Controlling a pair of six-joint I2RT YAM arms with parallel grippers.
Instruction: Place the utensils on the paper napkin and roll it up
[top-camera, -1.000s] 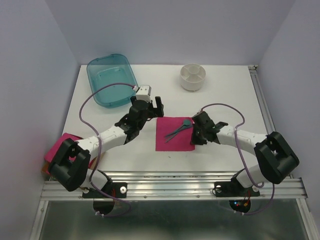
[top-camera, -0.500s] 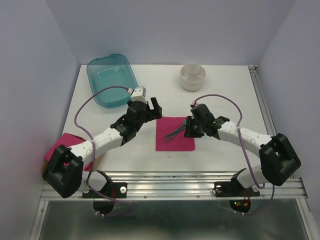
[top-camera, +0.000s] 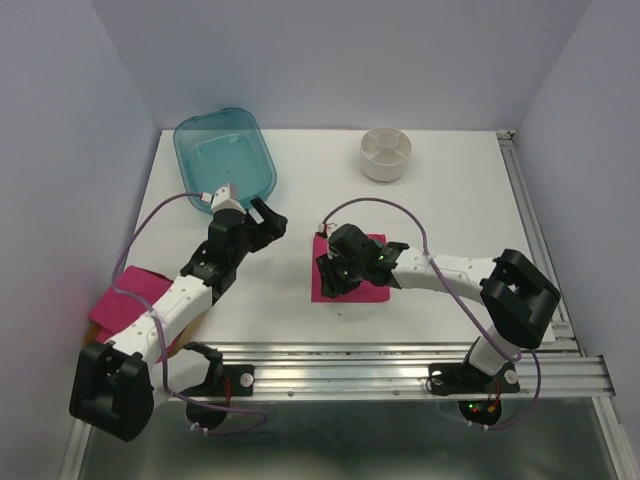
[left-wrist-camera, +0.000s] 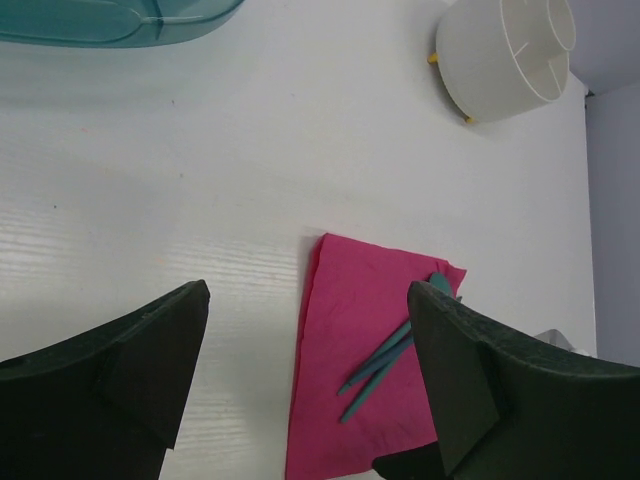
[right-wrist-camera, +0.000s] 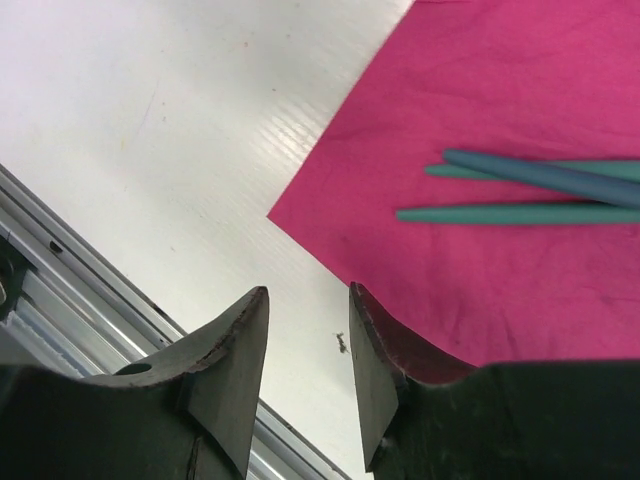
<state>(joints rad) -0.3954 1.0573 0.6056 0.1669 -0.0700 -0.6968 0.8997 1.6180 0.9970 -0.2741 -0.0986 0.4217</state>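
The utensils (right-wrist-camera: 530, 190) lie together on the paper napkin (right-wrist-camera: 520, 90), three slim teal handles crossing near its middle, so the placing part looks done and the rolling appears to be the step in hand. The napkin lies flat on the desk (top-camera: 450, 200), near the front edge and between the two arms. The right tool (right-wrist-camera: 308, 310) hangs low at the napkin's near-left corner. Its fingers stand a narrow gap apart with nothing between them, one over bare desk and the other over the pink edge; whether either pad touches the paper I cannot tell. The next move likely calls for nipping that thin corner or edge off the desk and folding it over the handles. That takes a shallow, careful pinch, since a single sheet lies flush and could drag or crumple and scatter the cutlery. The left tool (left-wrist-camera: 308, 295) is spread wide and empty, held off to the napkin's left, well apart from it and near the teal tub (top-camera: 222, 160). It seems free to pin the far side while the roll begins.
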